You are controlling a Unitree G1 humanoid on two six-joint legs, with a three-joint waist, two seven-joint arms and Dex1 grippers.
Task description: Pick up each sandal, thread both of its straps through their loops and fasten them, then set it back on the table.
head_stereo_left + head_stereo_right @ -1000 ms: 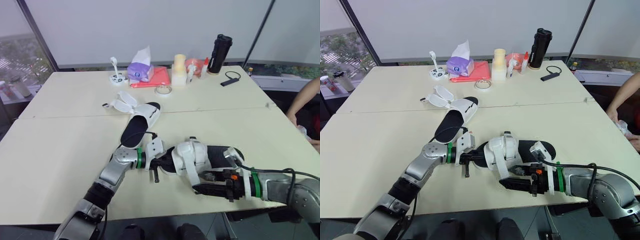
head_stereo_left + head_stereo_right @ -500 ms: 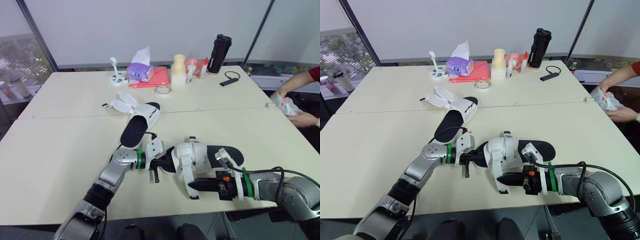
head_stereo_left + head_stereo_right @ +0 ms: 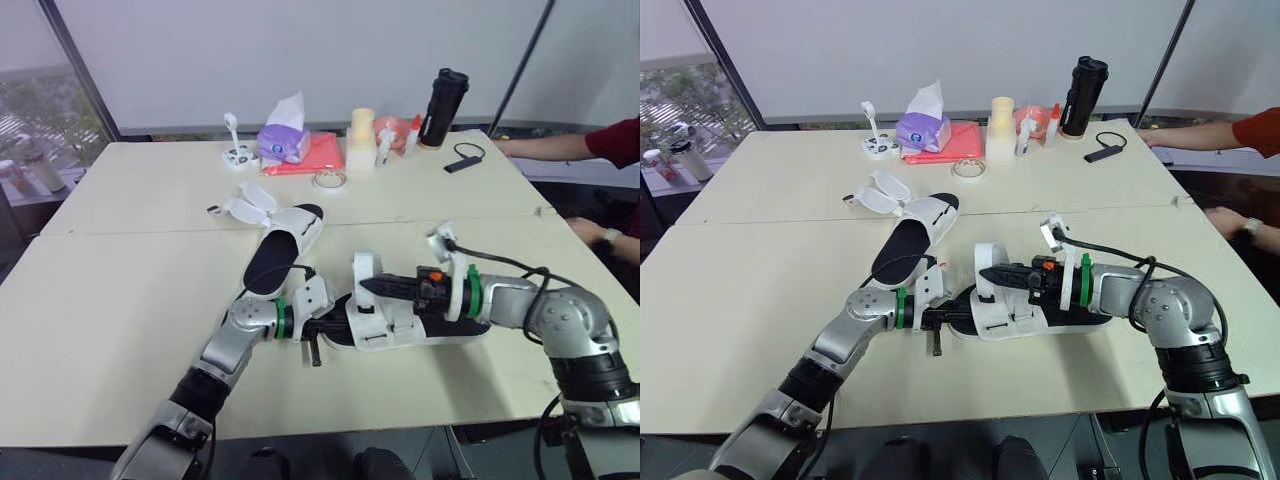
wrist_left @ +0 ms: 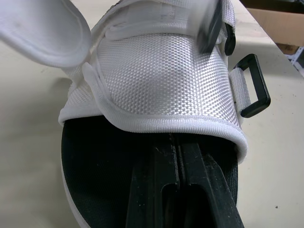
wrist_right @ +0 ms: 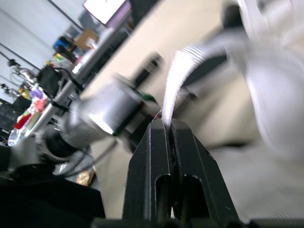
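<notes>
We note the sandal (image 3: 405, 322) lying flat on the desk (image 3: 120, 300). The left tool (image 4: 176, 147) is pressed on its black sole end. The right tool (image 5: 166, 124) pinches the strap (image 5: 178, 76), held upright. We judge the webbing light and limp, so grip near its tip to feed the loop (image 4: 251, 85).

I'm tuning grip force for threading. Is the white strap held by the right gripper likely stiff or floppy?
Probably floppy: the strap bends in a curve above the right gripper, so its free end may droop. Its woven surface probably grips well. The left gripper pinning the sandal should limit dragging.
</notes>
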